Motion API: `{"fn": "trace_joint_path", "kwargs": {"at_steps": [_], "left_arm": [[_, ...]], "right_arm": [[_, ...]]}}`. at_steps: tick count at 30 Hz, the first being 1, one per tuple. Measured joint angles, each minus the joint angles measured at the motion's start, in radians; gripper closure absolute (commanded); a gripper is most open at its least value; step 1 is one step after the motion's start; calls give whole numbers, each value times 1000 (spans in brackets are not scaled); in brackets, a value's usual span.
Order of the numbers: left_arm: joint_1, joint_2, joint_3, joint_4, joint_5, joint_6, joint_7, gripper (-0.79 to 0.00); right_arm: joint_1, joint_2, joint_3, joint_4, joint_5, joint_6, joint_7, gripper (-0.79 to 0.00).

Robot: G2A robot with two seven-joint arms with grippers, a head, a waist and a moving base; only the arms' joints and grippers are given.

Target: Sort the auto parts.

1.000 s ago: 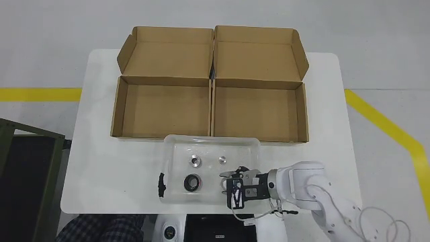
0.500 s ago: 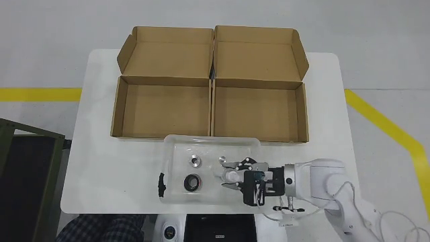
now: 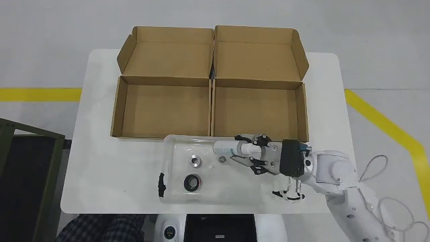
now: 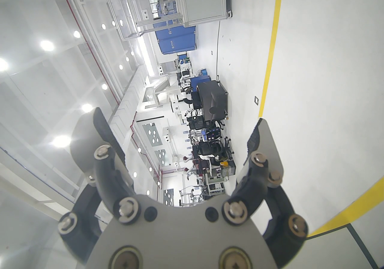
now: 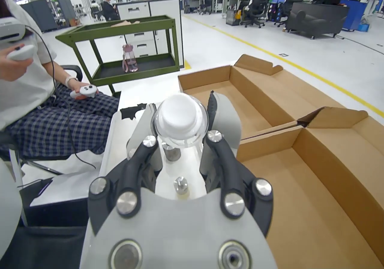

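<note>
Table (image 3: 101, 107): white; the clear tray (image 3: 176, 149) sits at its near edge.
Cardboard boxes: the left box (image 3: 161, 111) and the right box (image 3: 259, 114) lie open and bare, side by side, just beyond the tray's far rim.
Right gripper (image 3: 240, 152): above the tray's far right part, with its fingers clamped on the white-capped part (image 5: 181, 118).
Left gripper (image 4: 180, 126): fingers spread with nothing between them. It faces out at the room, so its place relative to the tray cannot be told.
White-capped part: clear round body with a white cap, held off the tray floor.
Left in the tray: a black ring (image 3: 193, 183) at the near left, a silver cylinder (image 3: 194, 160) just beyond it, and a small silver stud (image 3: 222, 159) near the middle.
Step in hand: judged to be carrying the held part from the tray to a box; which box is meant cannot be told.
Doing it well: the smooth, round body may slip or roll between flat pads, so the squeeze should hold steady. The part should pass above the tray's far rim and the box's front wall, then be lowered close to the box floor before release.
Right wrist view: makes the grip plain, with a pad on either side of the body and the cap facing back toward the palm.
Top view: gives the layout, with both boxes beyond the tray and a black scrap (image 3: 160, 184) on the table just beside the tray's left rim.
</note>
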Motion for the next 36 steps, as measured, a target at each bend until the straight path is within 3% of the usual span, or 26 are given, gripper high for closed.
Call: {"fn": "trace_joint_path", "kwargs": {"at_steps": [18, 29, 36], "left_arm": [[0, 0, 0, 0, 0, 0, 0, -785], [0, 0, 0, 0, 0, 0, 0, -785], [0, 0, 0, 0, 0, 0, 0, -785]], "right_arm": [[15, -8, 43, 32, 162, -2, -105, 0], [18, -12, 43, 8, 131, 26, -77, 0], [48, -19, 14, -9, 34, 112, 2, 0]]}}
